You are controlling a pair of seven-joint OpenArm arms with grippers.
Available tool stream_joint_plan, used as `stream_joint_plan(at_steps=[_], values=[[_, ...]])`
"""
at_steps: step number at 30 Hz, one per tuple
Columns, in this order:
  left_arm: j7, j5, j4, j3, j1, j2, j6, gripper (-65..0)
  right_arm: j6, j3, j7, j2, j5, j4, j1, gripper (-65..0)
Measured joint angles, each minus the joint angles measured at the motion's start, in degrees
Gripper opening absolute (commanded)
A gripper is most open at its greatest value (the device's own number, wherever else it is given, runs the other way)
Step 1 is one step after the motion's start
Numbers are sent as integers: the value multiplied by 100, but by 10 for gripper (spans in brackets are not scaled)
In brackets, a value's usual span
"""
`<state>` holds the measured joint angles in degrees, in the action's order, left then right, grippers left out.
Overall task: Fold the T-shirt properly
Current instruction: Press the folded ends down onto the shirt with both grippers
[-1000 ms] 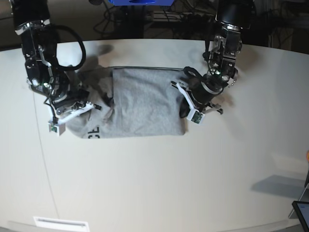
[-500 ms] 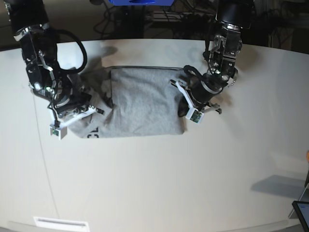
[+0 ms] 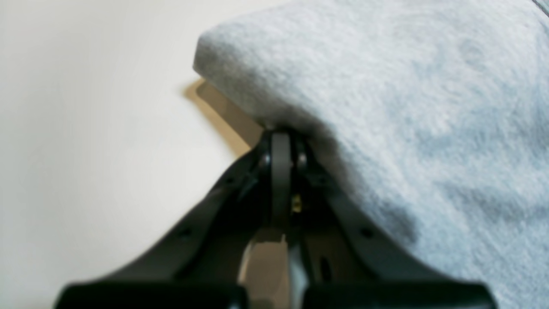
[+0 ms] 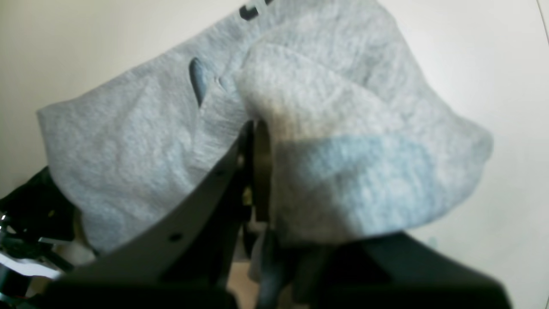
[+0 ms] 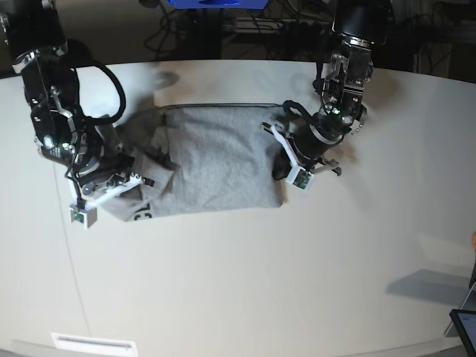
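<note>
The T-shirt (image 5: 212, 160) lies on the pale bench (image 5: 245, 275), toward the far side, a grey slab with its plain side up across the middle. At its left end the cloth is bunched and lifted, and a strip of black lettering (image 5: 143, 216) peeks out along the near-left edge.

On the left of the base view, the right tool (image 5: 123, 175) has its jaws pinched together on that gathered left end. From the right wrist view, the grey fabric drapes over both sides of the fingers (image 4: 259, 167) in a fat fold, with a scrap of black print at the top of the frame and bare bench beyond it.

Over on the right of the base view, the left tool (image 5: 286, 160) sits at the shirt's right edge, low against the bench. In the left wrist view, blurred as it is, the jaws are pressed tight together, their tips right at the underside of the shirt's raised edge (image 3: 257, 107). The folded corner stands clear of the bench, casting a shadow below it. Whether cloth is actually caught between those tips cannot be told.

A dark screen corner (image 5: 465, 327) pokes in at the near right, well apart from the shirt.
</note>
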<state>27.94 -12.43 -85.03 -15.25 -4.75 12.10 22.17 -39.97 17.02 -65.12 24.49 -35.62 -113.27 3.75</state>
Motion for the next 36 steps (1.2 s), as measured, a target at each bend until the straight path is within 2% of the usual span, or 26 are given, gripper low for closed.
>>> stream_joint_plan(at_steps=[11, 20, 23, 32, 36], values=[[-33, -72, 181, -20, 162, -24, 37, -650, 0, -103, -138, -11, 7, -48, 122, -649], [48, 37, 234, -24, 256, -267, 7, -650, 0, 619, -142, -26, 7, -48, 372, -649], [55, 39, 245, -24, 267, -306, 2, -650, 0, 695, -144, -197, 46, -52, 380, -649], [503, 70, 245, -162, 461, -413, -87, -650, 0, 1056, -166, -249, 4, -52, 538, -649], [452, 90, 245, -385, 479, -415, -120, -650, -2, 1056, -361, -481, 66, -52, 540, -649]])
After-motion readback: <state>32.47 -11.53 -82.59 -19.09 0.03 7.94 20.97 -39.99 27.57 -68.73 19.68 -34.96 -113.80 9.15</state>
